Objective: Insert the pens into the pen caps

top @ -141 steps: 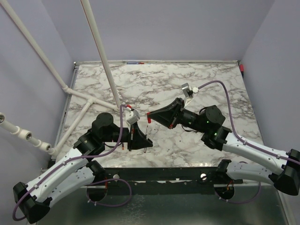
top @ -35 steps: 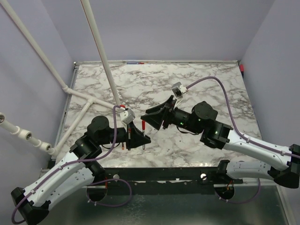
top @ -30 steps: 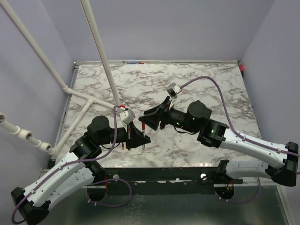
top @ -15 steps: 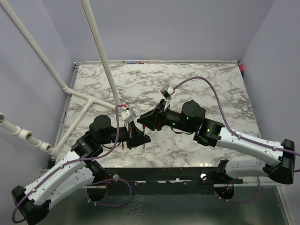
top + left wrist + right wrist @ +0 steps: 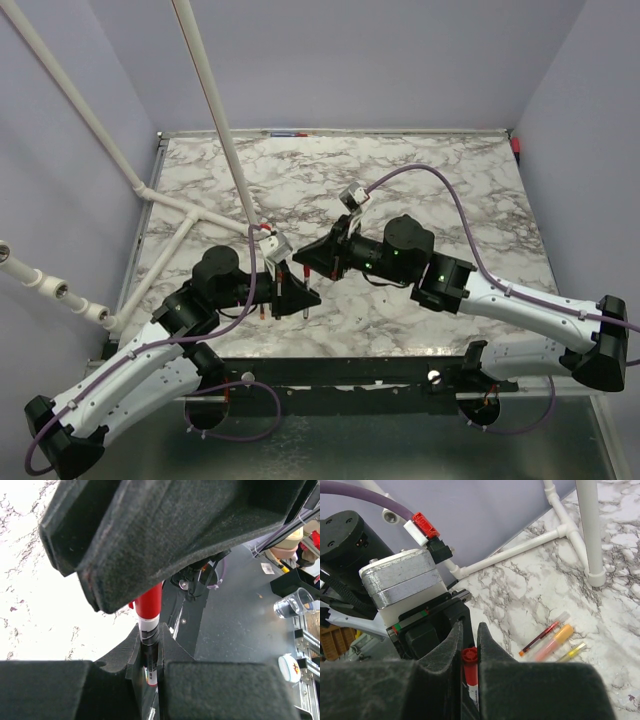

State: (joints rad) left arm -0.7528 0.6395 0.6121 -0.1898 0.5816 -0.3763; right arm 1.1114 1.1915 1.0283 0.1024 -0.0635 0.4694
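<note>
Left gripper [image 5: 150,647] is clenched on a pen [image 5: 148,625] w/ a red cap [image 5: 148,601] on its end. The pen sits btwn the two grippers, over the near part of the desk [image 5: 620,580]. Its long axis runs from one gripper to the other. The cap end points into the right gripper [image 5: 469,630], which is squeezed tight on the cap. Most of the barrel hides btwn the left fingers, and the cap's tip shows btwn the right ones. Upright or tilted: can't tell. Three other pens [image 5: 554,641] (red, orange, yellow) lie side by side on the desk, all slanting the same way.
</note>
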